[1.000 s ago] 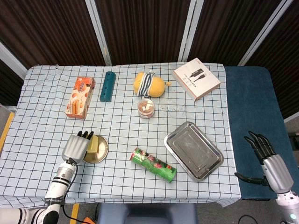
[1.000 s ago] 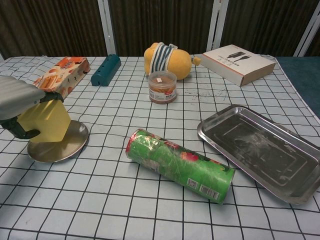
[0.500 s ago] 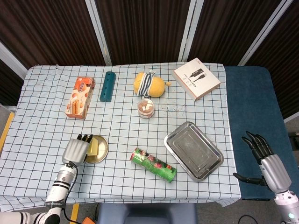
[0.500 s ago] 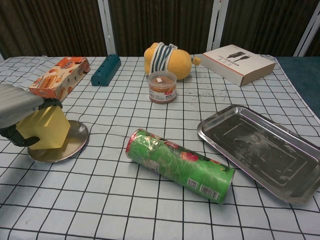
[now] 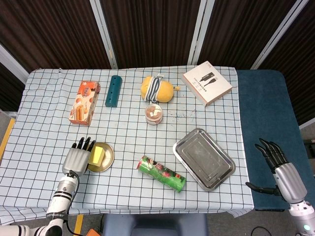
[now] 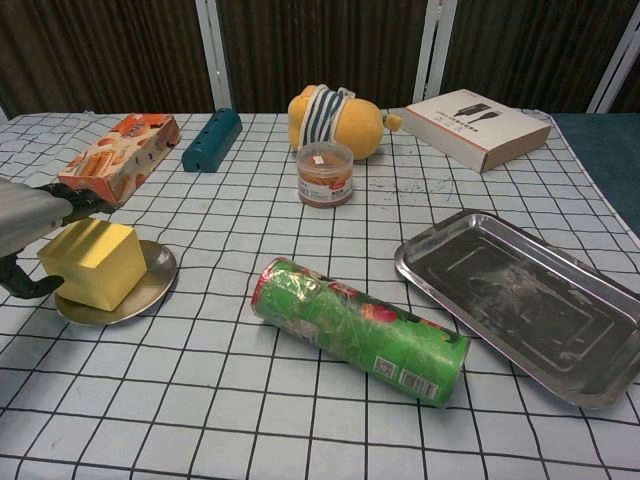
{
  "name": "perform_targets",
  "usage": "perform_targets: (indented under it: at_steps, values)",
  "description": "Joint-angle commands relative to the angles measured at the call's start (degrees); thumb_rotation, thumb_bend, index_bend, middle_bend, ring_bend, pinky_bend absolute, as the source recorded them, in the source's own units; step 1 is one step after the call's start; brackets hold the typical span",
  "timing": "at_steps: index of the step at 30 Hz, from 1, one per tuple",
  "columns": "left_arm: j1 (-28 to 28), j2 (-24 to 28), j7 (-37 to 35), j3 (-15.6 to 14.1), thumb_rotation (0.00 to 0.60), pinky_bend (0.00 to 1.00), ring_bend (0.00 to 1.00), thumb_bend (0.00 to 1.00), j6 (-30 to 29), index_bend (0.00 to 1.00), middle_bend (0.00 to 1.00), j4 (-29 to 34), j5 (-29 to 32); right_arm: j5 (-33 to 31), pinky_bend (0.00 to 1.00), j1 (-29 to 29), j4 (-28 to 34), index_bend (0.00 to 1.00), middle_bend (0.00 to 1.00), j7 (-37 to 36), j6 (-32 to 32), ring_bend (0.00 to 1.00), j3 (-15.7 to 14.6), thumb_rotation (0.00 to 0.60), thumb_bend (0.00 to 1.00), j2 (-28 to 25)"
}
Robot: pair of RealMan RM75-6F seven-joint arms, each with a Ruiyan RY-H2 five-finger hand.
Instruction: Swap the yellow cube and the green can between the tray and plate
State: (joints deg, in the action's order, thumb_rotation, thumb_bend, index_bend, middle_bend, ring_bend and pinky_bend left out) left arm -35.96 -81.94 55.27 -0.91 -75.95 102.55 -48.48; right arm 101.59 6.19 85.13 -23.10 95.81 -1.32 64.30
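tray (image 5: 203, 159) open from above; green can (image 5: 161, 172) lies beside it

We are seeing a yellow foam cube (image 6: 90, 262) sitting on a round metal plate (image 6: 150, 285), a green cylindrical can (image 6: 358, 329) lying sideways beside an empty steel tray (image 6: 425, 262).

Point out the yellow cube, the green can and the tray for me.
yellow cube (image 6: 92, 262), chest view, on its top face.
green can (image 6: 358, 330), chest view, middle of its side.
tray (image 5: 183, 142), head view, on its near-left rim.
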Motion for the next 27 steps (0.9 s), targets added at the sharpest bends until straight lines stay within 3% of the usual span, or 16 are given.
perform_targets:
  at_steps: [1,8,12,18,23,27]
  values:
    - [0.35,0.95,-0.22,0.34,0.600,0.17,0.00,0.39,0.11,0.00,0.00,1.42,0.85,0.00,0.01,-0.07,-0.01,0.00,0.00,0.01,0.15,0.00,0.01,0.600,0.10,0.03]
    - [2.99,6.51,-6.04,1.54,0.600,0.14,0.00,0.37,-2.42,0.00,0.00,6.48,-1.01,-0.08,0.01,0.07,-0.06,0.00,0.00,0.13,-0.22,0.00,-0.02,0.600,0.10,0.06]
    - [7.90,10.21,-18.90,2.13,0.600,0.12,0.00,0.36,-7.38,0.00,0.00,5.70,-9.96,-0.24,0.01,0.27,0.31,0.00,0.00,0.90,-1.16,0.00,-0.22,0.600,0.10,0.13]
    - [15.16,15.61,-42.96,-1.05,0.600,0.12,0.00,0.36,-9.27,0.00,0.00,0.49,-22.93,-1.18,0.01,1.11,1.48,0.00,0.00,4.05,-4.42,0.00,-0.44,0.600,0.10,0.64]
    - [20.35,13.04,-47.41,-1.99,0.600,0.12,0.02,0.35,-15.24,0.00,0.03,-8.27,-27.80,-1.12,0.01,3.69,5.44,0.00,0.00,6.18,-10.56,0.00,-1.39,0.600,0.10,-0.92]
    - [23.52,9.00,-45.74,-1.50,0.600,0.12,0.05,0.36,-18.63,0.00,0.07,-14.61,-28.59,-1.17,0.02,7.52,10.87,0.00,0.00,8.62,-17.44,0.00,-1.37,0.600,0.10,-2.65]
